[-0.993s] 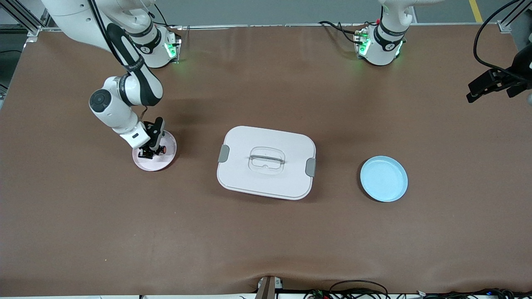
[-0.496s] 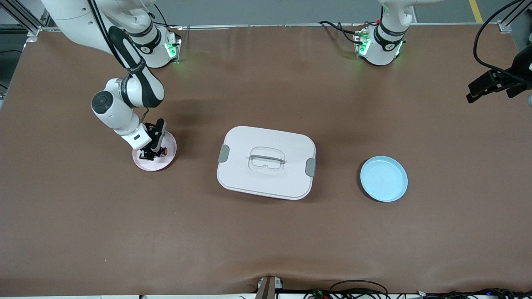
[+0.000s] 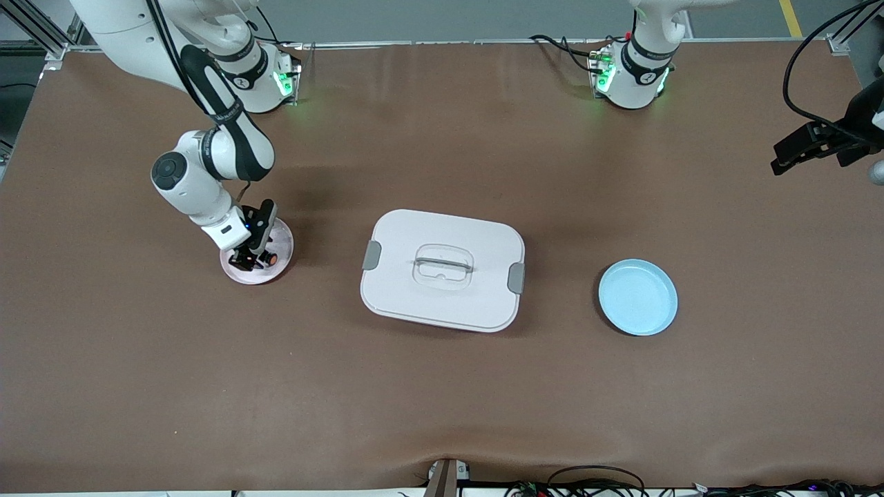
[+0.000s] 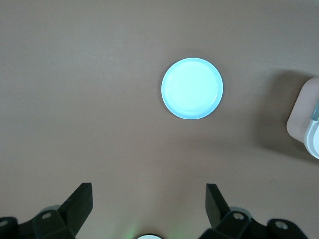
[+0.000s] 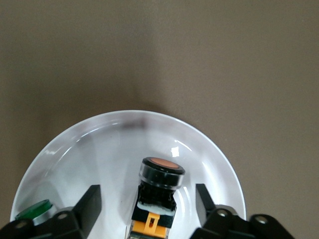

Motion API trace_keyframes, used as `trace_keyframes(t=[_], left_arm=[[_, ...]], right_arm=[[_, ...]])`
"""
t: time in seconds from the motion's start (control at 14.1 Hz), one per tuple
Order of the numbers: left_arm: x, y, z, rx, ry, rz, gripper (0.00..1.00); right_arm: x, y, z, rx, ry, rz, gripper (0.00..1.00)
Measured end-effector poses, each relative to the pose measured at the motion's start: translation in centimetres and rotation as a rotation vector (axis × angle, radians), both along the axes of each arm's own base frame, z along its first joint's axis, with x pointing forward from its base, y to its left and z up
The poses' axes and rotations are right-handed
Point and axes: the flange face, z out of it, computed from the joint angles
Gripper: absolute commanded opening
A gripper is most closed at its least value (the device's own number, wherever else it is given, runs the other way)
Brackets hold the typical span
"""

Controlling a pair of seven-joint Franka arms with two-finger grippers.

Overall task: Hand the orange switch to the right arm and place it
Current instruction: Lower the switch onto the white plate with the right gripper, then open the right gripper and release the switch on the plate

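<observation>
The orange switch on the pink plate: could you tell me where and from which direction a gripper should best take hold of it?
Grip the orange switch across its black cylindrical body, coming straight down. It lies on its side in the pink plate, flanks exposed between the right gripper's open fingers.

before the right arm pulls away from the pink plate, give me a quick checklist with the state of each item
1. Orange switch lies in the pink plate: ok.
2. Right gripper jaws apart, one on each side of the switch, not pinching it: ok.
3. Switch lying flat and at rest: cannot tell, its lower end runs out of the right wrist view.
4. Green-topped part in the same plate, apart from the switch: ok.
5. Left gripper open, holding nothing, waiting high over the table's left-arm end: ok.
6. Blue plate bare and lidded box shut: ok.
</observation>
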Motion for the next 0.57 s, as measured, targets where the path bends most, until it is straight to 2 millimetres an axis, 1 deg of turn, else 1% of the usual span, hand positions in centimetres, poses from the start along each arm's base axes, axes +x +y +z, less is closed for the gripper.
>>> trace_keyframes(t=[0.21, 0.35, 0.57], left_arm=[[0.0, -0.4, 0.0, 0.000, -0.003, -0.007, 1.00], [0.1, -0.7, 0.0, 0.000, -0.005, -0.013, 1.00], [0.1, -0.7, 0.0, 0.000, -0.005, -0.013, 1.00]], right_arm=[[0.5, 0.2, 0.3, 0.006, 0.010, 0.002, 1.00], [1.4, 0.4, 1.0, 0.026, 0.067, 0.000, 1.00], [3.6, 0.0, 3.2, 0.060, 0.149, -0.017, 1.00]])
